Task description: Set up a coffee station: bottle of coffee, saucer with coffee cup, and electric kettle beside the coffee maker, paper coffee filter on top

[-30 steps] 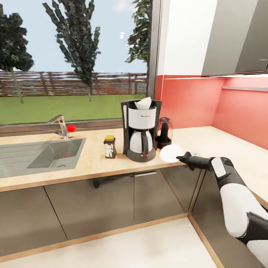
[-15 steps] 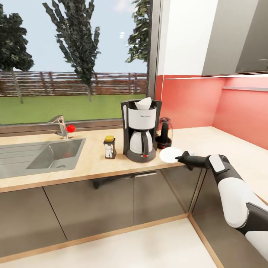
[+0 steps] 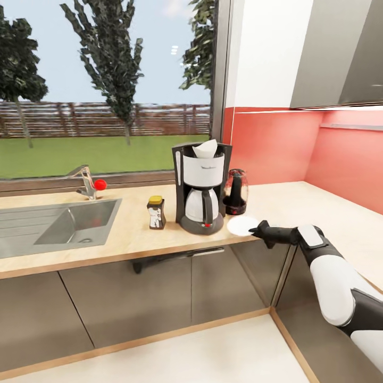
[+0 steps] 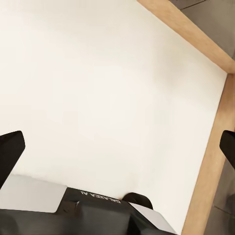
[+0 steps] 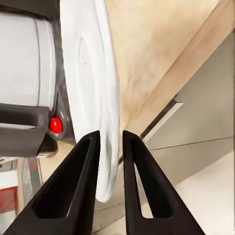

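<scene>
The coffee maker (image 3: 201,191) stands on the countertop (image 3: 122,236) with the paper coffee filter (image 3: 205,148) on top. The bottle of coffee (image 3: 156,211) stands just left of it, and the electric kettle (image 3: 235,190) is close behind on its right. My right gripper (image 3: 256,230) is shut on the rim of the white saucer (image 3: 241,225), which is low over the counter beside the maker's base. In the right wrist view the saucer (image 5: 93,93) sits edge-on between the fingers (image 5: 81,191), near the carafe (image 5: 24,63). My left gripper (image 4: 117,147) is open over the floor. The coffee cup is out of view.
A steel sink (image 3: 58,223) with a faucet (image 3: 88,183) lies at the counter's left. The counter turns a corner and runs along the red wall (image 3: 340,159) on the right. Grey cabinet fronts (image 3: 133,298) are below, and upper cabinets (image 3: 340,53) hang above.
My right gripper has carried the saucer a little lower and closer to the coffee maker's base. The head view has shifted slightly.
</scene>
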You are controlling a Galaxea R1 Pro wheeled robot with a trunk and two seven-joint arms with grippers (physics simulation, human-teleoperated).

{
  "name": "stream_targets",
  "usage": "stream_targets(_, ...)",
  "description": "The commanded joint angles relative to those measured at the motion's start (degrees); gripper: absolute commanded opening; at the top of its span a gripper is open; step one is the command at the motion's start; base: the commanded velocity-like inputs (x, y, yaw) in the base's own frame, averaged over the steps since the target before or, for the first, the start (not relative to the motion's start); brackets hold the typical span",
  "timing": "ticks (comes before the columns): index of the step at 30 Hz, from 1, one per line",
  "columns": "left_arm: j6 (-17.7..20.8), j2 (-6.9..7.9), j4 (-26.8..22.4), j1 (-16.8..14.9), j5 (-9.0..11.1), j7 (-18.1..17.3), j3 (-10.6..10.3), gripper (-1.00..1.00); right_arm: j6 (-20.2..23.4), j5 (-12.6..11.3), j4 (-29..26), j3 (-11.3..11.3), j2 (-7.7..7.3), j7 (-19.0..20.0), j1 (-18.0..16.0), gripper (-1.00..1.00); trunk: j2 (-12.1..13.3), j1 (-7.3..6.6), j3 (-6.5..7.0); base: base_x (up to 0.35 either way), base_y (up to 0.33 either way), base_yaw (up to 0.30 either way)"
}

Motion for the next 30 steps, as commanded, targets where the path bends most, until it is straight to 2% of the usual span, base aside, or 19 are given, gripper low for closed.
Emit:
stream_targets(1,0.59,0.02,-0.02,-0.02,0.37,-0.2,0.11,1.0,0.26,0.03,0.28,-0.43,0.04,0.26,-0.07,-1.0,-0.04,0.0,-0.06,0.007,0.0,0.0)
stream_targets(30,0.59,0.02,-0.02,-0.02,0.37,-0.2,0.11,1.0,0.23,0.07,0.76,-0.64,0.05,0.25,-0.06,-1.0,-0.04,0.0,-0.06,0.101,-0.016,0.0)
